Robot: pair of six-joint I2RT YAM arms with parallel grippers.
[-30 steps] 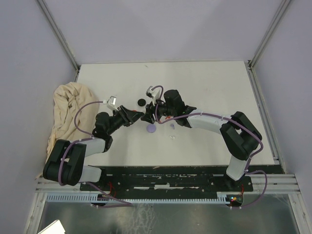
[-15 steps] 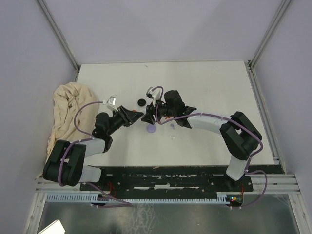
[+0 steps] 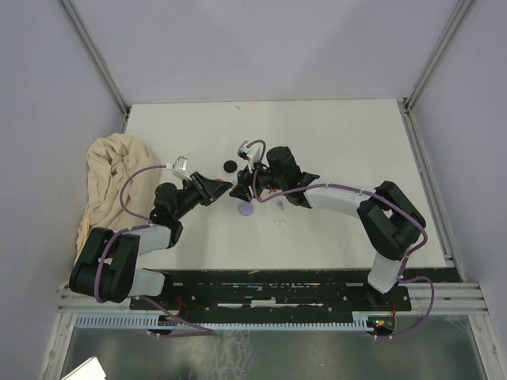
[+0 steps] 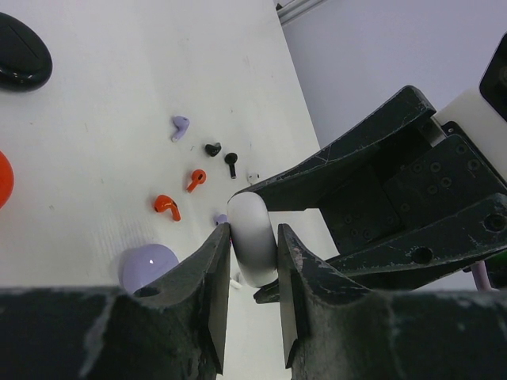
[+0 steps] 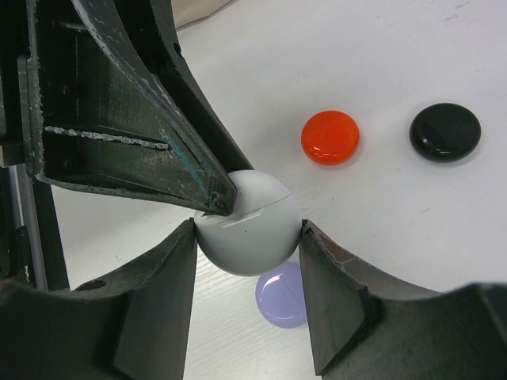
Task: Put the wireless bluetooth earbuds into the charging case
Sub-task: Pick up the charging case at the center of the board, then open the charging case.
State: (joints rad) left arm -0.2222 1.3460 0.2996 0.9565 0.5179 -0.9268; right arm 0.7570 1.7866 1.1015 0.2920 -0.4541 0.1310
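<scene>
While my right end effector (image 5: 247, 237) clamps the white charging case (image 5: 252, 214) across its round body, my left end effector (image 4: 252, 236) pinches its edge at the seam. I should pry gently, lest the smooth, glossy shell slip. Tiny stemmed earbuds (image 4: 165, 206), red, black and lilac, lie loose on the matte tabletop (image 4: 95, 119) below, near a lilac disc (image 4: 149, 265).

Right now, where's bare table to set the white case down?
Free: far strip of table beyond the black case; far-right corner beyond the right arm. Crowded: centre, around lilac case and loose earbuds; cloth covers the left edge.
</scene>
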